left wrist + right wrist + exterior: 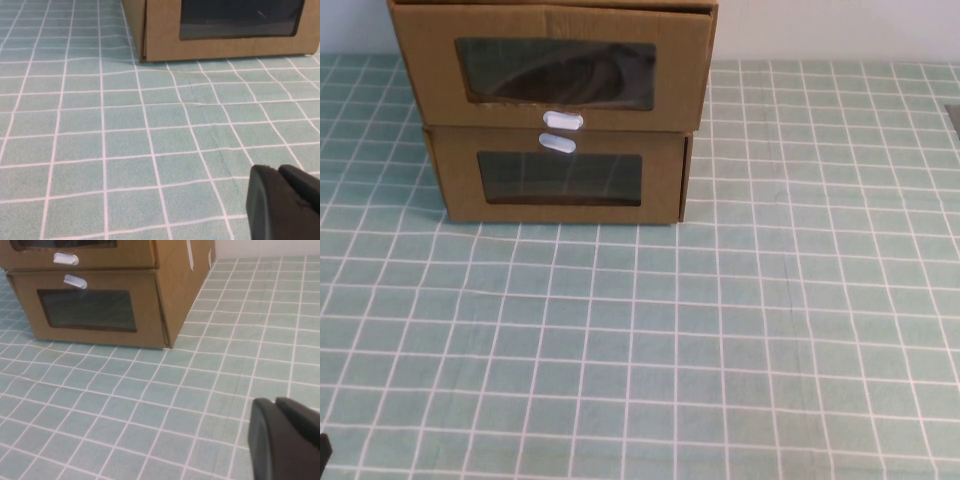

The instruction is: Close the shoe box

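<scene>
Shoe box [555, 62]: upper of two stacked cardboard boxes, desk's [720, 330] far left; drawer protrudes. Light, stiff, dentable; push flat on front beside window. Left end effector [285, 200], right end effector [285, 437]: low, well apart from boxes; grip state indeterminable.

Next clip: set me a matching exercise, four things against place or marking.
1 shoe box
2 lower cardboard box
3 left end effector
4 right end effector

A white tab above window
B over cloth, off the boxes' right front corner
C on top, tab below window
D over cloth, off the boxes' left front corner

Pairs: 1-C, 2-A, 3-D, 4-B
</scene>
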